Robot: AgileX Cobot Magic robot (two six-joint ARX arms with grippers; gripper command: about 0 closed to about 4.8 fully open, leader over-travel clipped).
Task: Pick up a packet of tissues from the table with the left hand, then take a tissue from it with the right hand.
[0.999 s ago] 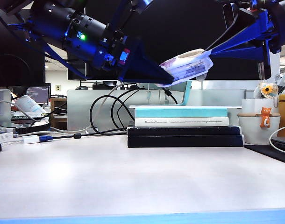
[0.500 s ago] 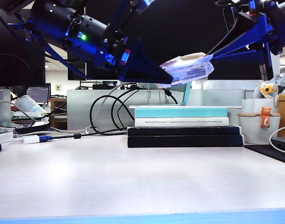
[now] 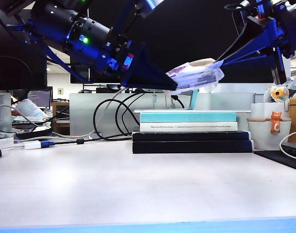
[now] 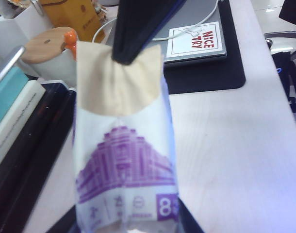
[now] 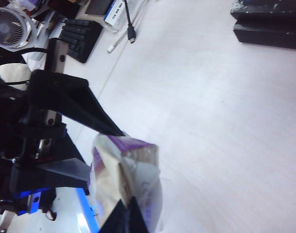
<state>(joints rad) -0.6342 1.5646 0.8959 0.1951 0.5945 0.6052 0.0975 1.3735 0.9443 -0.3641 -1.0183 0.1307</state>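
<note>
Two arms over one table (image 3: 138, 189), both meeting high above a stack of four books (image 3: 191, 131).

One packet (image 3: 199, 77), up in the air, well clear of the table, tilted, above the books. Clamped at its near end between the dark fingers of the left gripper (image 3: 173, 86), jaws half apart and pressed on the pack's sides. Purple print showing on its top face in the left wrist view (image 4: 123, 170).

One tissue (image 4: 118, 80), beige, standing partly out of the packet's open far end, rest of it inside the pack. Pinched at its edge by the right gripper (image 3: 220, 63), dark fingers brought fully together on the sheet; seen in the left wrist view as a dark tip (image 4: 133, 48) biting the tissue's top. In the right wrist view, packet (image 5: 126, 179) with beige sheet showing, right fingertips meeting at its edge, left gripper's dark finger (image 5: 82, 109) beside it.

Beyond the books: one white jar (image 3: 269, 128) with wooden lid, contents hidden; one orange figure (image 3: 276, 121) hung on its side. One dark mat (image 4: 206, 63) with a laptop on it, at the table's right.
</note>
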